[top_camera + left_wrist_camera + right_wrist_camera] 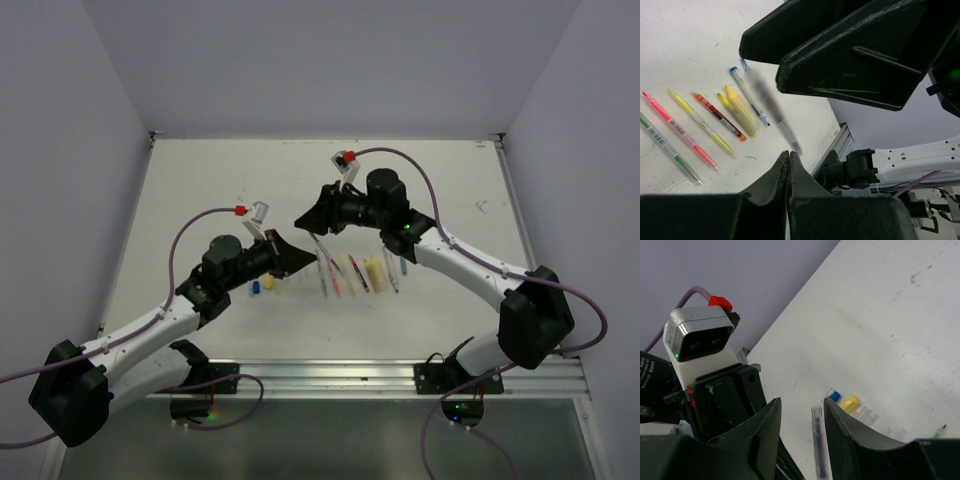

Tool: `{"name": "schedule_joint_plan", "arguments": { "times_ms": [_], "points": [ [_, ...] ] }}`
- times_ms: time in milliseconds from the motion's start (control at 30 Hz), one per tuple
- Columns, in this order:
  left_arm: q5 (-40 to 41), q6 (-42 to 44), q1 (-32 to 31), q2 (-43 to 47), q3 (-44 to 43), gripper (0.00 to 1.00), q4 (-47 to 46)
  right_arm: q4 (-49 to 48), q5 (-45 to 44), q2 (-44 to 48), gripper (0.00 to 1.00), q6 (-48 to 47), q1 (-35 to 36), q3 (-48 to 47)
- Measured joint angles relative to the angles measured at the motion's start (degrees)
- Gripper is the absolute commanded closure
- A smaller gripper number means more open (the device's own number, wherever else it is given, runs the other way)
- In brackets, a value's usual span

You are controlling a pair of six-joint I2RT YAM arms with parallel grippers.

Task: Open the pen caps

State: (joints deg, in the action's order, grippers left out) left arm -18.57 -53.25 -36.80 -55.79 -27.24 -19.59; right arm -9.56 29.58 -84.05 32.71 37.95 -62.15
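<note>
A dark pen shows blurred and loose between the open jaws of my right gripper, touching neither. It also shows blurred in the left wrist view, just beyond my left gripper. The left jaws are pressed together and nothing shows between them. A blue cap and a yellow cap lie off their pens on the table, with clear caps beside them. From above, my left gripper and right gripper face each other closely over the pen.
Several pens lie in a row: green, pink, yellow, red, a yellow highlighter and a blue-tipped pen. The table's metal front rail runs behind the arm bases. Grey walls enclose the table.
</note>
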Motion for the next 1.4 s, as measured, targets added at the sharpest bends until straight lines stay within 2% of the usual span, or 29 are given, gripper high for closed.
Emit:
{"name": "schedule_joint_plan", "arguments": {
  "times_ms": [167, 367, 700, 867, 1200, 1400],
  "points": [
    [-0.3, 0.4, 0.0, 0.0, -0.3, 1.00, 0.3, 1.3, 0.0, -1.1, 0.61, 0.0, 0.0, 0.0],
    [-0.3, 0.6, 0.0, 0.0, -0.4, 1.00, 1.2, 3.1, -0.3, -1.1, 0.59, -1.5, 0.0, 0.0],
    [4.5, 1.0, 0.0, -0.3, -0.4, 1.00, 6.0, 24.8, -16.9, -0.4, 0.62, -8.4, 0.0, 0.5],
    [7.3, 1.0, 0.0, 2.1, -0.4, 1.00, 7.7, 30.7, -18.8, 2.3, 0.62, -13.9, -0.1, 5.3],
    [9.2, 1.0, 0.0, 4.0, -0.1, 1.00, 7.1, 33.3, -22.9, -4.8, 0.61, -21.0, -0.1, 3.7],
    [9.0, 1.0, 0.0, 3.3, 0.6, 1.00, 6.7, 34.4, -24.2, -5.3, 0.62, -24.8, 1.6, 3.7]
  ]
}}
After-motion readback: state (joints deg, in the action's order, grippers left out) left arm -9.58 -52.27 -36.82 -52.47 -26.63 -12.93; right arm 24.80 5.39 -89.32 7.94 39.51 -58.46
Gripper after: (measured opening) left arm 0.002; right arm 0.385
